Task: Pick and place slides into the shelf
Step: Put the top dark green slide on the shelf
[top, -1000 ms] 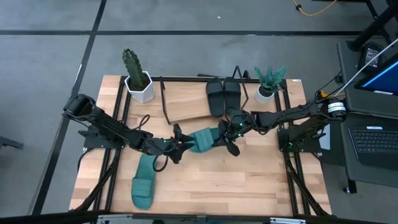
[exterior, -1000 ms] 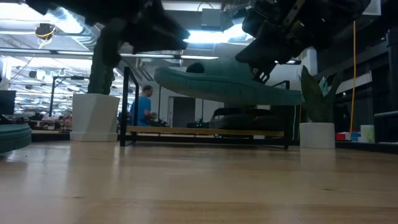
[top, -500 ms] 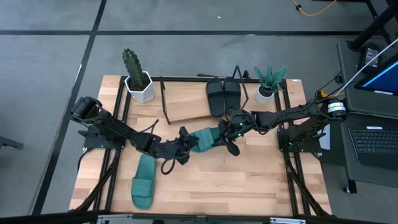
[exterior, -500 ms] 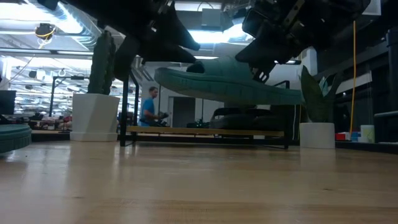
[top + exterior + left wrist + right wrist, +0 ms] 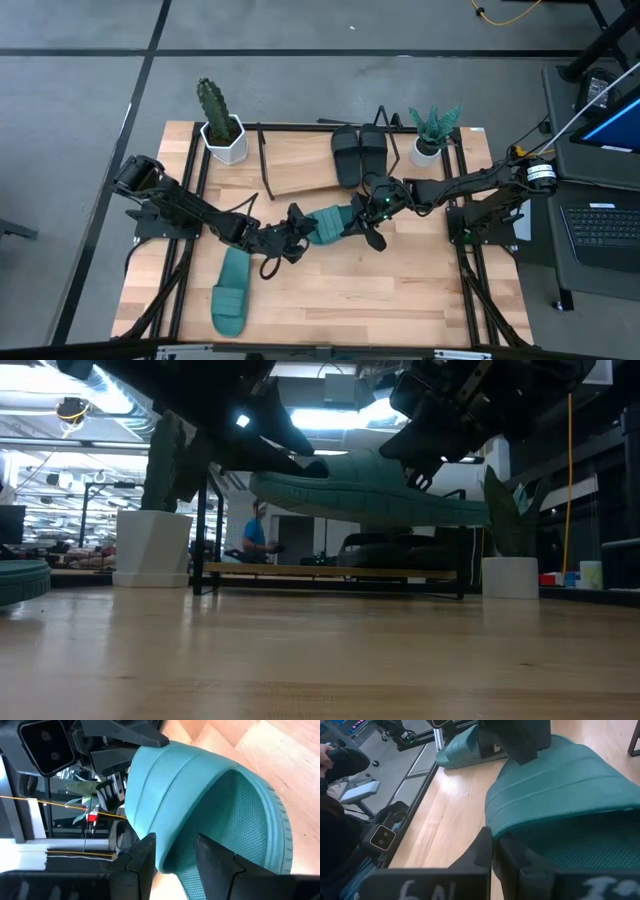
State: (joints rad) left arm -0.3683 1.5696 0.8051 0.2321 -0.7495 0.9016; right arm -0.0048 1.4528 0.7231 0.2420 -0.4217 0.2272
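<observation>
The raised teal slide (image 5: 328,223) hangs clear of the desk (image 5: 400,290), just in front of the shelf (image 5: 300,165). The right gripper (image 5: 368,222) has its jaws clenched on the slide's far end, unchanged from half a second ago. The left gripper (image 5: 298,226) has crept slightly closer; its released jaws now straddle the slide's near edge. Two black slides (image 5: 358,152) rest on the shelf, and the second teal slide (image 5: 231,292) lies flat on the desk, well in front of the shelf. Behind the shelf, a person (image 5: 253,535) has walked further right.
</observation>
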